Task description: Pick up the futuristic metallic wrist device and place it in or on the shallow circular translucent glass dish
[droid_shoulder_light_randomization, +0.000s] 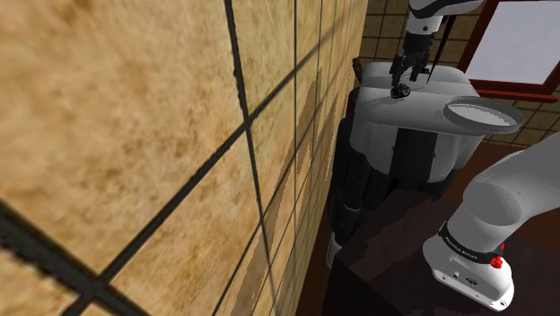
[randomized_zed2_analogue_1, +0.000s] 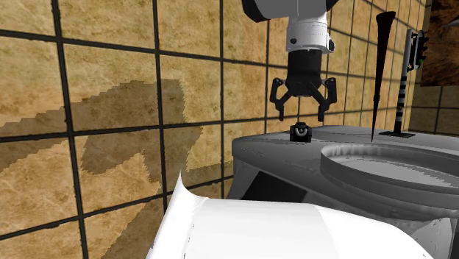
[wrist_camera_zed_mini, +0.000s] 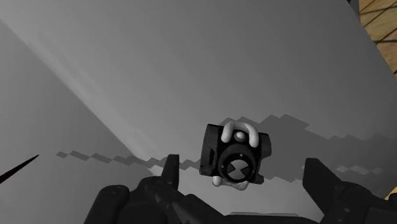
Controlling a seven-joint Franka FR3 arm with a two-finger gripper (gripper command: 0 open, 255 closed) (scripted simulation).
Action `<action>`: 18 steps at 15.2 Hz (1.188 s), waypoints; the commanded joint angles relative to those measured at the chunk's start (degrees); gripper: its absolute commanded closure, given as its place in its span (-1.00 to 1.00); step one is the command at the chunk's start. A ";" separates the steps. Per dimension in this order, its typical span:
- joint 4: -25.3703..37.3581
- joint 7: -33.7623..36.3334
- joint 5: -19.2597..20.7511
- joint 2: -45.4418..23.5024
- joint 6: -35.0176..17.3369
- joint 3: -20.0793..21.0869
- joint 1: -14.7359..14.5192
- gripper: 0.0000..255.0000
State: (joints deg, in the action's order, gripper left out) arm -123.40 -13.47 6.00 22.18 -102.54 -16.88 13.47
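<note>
**Item: wrist device** [randomized_zed2_analogue_1: 299, 132]. Small, black body with pale grey loops and a round dial face. It sits on the grey bench [randomized_zed2_analogue_1: 257, 151] near the tiled wall [droid_shoulder_light_randomization: 135, 135]. It is free-standing and nothing grips it.

**End effector** [randomized_zed2_analogue_1: 301, 116]. Black, pointing straight down, fingers spread. It hangs just above the wrist device without touching it. In the wrist view the fingers [wrist_camera_zed_mini: 170, 168] stand apart on either side of the device, clear of it.

**Dish** [randomized_zed2_analogue_1: 368, 185]. Shallow, round and grey, resting on the same bench. It lies toward the second exterior view's right, apart from the device.

**Arm** [droid_shoulder_light_randomization: 503, 193]. White, rising from a dark stand [droid_shoulder_light_randomization: 386, 269].

**Other.** Black tapering spike [randomized_zed2_analogue_1: 382, 66] and striped post [randomized_zed2_analogue_1: 403, 88] beyond the dish. White curved object [randomized_zed2_analogue_1: 279, 228] in the foreground.
</note>
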 commanded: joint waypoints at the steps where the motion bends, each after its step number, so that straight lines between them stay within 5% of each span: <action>1: -1.34 -0.01 0.08 -0.12 -1.49 -0.18 0.09 -1.00; 13: -4.59 0.00 0.21 -0.42 -5.04 -0.47 0.18 -1.00; 14: -4.59 0.00 0.21 -0.42 -5.04 -0.47 0.18 1.00; 18: -4.59 -0.01 0.21 -0.43 -5.05 -0.47 0.19 1.00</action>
State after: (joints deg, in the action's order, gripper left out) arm -127.95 -13.47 6.17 21.78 -107.58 -17.32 13.62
